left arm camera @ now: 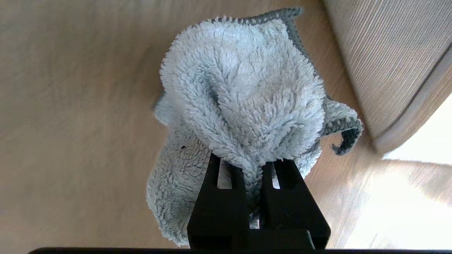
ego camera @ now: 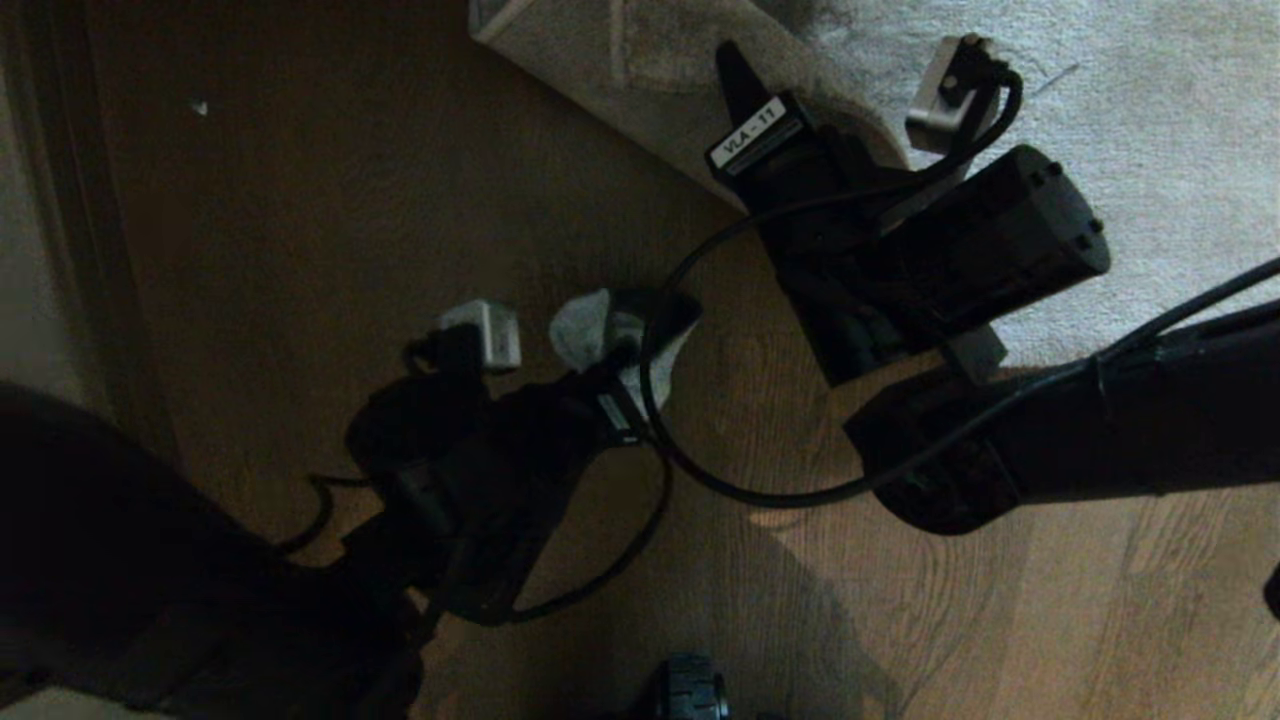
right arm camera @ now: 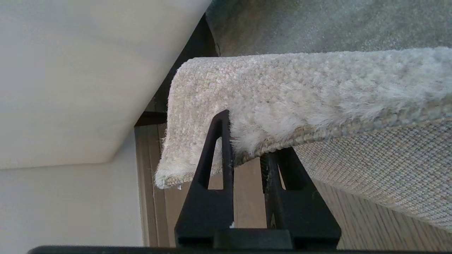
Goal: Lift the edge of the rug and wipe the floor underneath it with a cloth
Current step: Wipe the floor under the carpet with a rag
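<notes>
My right gripper point(ego camera: 745, 95) is shut on the rug edge point(ego camera: 640, 90) near its corner and holds it off the floor point(ego camera: 350, 200). In the right wrist view the pile side point(right arm camera: 282, 98) droops over one finger, and the woven backing point(right arm camera: 388, 165) shows above bare planks. My right gripper point(right arm camera: 247, 151) pinches the border between its fingers. My left gripper point(ego camera: 625, 345) is shut on the cloth point(ego camera: 585, 330), low over the floor just in front of the raised edge. In the left wrist view the fluffy pale cloth point(left arm camera: 243, 98) bunches out of the left gripper point(left arm camera: 252, 169), beside the lifted rug point(left arm camera: 381, 53).
The rest of the rug point(ego camera: 1150, 120) lies flat at the far right. A dark upright edge point(ego camera: 60, 250) runs along the left side. A small white speck point(ego camera: 200, 107) lies on the planks. A wheel of my base point(ego camera: 690, 695) shows at the near edge. A pale wall point(right arm camera: 70, 70) stands beyond the rug corner.
</notes>
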{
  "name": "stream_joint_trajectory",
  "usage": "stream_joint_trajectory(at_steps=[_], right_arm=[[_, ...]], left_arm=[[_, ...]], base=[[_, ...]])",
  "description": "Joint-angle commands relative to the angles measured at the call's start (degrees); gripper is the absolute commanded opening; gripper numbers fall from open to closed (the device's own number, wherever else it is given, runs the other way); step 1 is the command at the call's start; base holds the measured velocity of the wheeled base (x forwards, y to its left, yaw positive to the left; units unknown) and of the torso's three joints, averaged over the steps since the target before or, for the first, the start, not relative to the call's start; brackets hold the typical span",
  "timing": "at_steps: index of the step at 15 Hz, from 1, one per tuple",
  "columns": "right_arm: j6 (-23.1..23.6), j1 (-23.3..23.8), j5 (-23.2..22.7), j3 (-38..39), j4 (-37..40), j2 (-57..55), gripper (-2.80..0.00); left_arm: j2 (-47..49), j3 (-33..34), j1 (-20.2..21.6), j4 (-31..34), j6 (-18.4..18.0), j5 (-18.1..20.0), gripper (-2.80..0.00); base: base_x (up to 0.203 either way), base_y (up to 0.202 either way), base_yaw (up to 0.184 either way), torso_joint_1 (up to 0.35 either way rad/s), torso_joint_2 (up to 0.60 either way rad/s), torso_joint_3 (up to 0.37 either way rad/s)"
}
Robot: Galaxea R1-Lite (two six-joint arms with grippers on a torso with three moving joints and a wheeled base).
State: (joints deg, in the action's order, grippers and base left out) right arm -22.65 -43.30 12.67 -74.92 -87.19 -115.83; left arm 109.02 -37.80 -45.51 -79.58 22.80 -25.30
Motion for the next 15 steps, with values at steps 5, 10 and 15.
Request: stream_joint_trajectory(at_steps=[5,10,15], right_arm=[[0.1,0.0,0.1,0.1,-2.8,0.0,-2.80],[0.1,-0.1,0.1,0.3,-2.8,0.1,-2.80],[0.1,-0.1,0.1,0.4,-2.8,0.2,-2.80]], left_arm=[[2.2,-5.7,6.6,-0.8,-0.5,0.0,-2.80],[-1.8,-6.2,13.9,-0.8,-0.4,0.1,-2.80],[-8.9,-4.2,20.0,-0.8,-0.3,-0.2,-2.80]], base=[[0.000,0.000,0.000,0.000,0.00,0.000],[0.000,0.000,0.000,0.000,0.00,0.000],[0.000,0.000,0.000,0.000,0.00,0.000]])
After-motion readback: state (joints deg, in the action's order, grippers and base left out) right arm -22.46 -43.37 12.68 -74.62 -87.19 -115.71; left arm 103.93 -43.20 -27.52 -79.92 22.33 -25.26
